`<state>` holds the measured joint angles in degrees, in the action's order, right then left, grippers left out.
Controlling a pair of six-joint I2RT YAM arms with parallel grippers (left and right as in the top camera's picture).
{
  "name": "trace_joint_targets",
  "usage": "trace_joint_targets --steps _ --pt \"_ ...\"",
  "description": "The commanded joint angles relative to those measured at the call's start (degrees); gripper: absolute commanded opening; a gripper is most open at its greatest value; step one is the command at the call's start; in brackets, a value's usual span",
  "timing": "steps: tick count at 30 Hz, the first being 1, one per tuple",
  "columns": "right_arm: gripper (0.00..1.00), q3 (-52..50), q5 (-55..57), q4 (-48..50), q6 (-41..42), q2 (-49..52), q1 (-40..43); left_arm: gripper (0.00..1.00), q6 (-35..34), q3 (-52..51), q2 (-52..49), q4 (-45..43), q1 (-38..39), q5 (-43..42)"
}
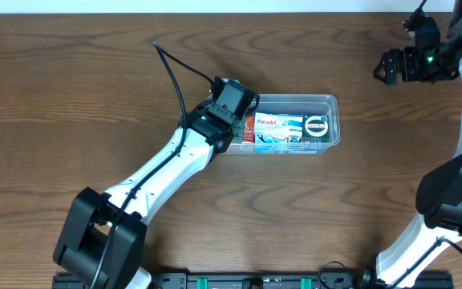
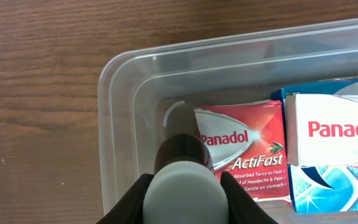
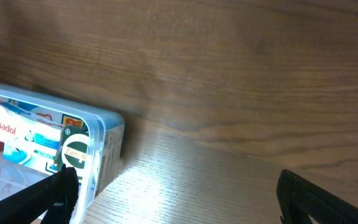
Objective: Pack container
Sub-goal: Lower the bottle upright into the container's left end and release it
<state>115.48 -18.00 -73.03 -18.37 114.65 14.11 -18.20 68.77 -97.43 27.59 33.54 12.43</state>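
The clear plastic container sits mid-table and holds a red Panadol ActiFast box, a white and blue Panadol box and a green Zam-Buk box. My left gripper hangs over the container's left end, opening around a small dark bottle with a grey cap, over the bare floor of the container beside the red box. My right gripper is open and empty, high at the far right; in its own view the jaws stand wide apart beside the container's right end.
The wood table surrounds the container. The left arm's black cable loops over the table to the left of the container. The right arm's base stands at the front edge.
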Motion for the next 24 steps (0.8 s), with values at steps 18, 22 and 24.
trace_joint_targets --steps 18,22,24 --pt "0.99 1.0 -0.2 0.0 0.8 0.0 0.2 0.5 3.4 1.3 4.0 -0.3 -0.1 1.2" --pt "0.99 1.0 -0.2 0.0 0.8 0.0 0.1 0.5 3.6 1.4 8.2 -0.2 -1.5 1.4" --pt "0.99 1.0 -0.2 0.0 0.8 0.0 0.1 0.5 3.6 1.4 10.5 0.4 -2.6 2.7"
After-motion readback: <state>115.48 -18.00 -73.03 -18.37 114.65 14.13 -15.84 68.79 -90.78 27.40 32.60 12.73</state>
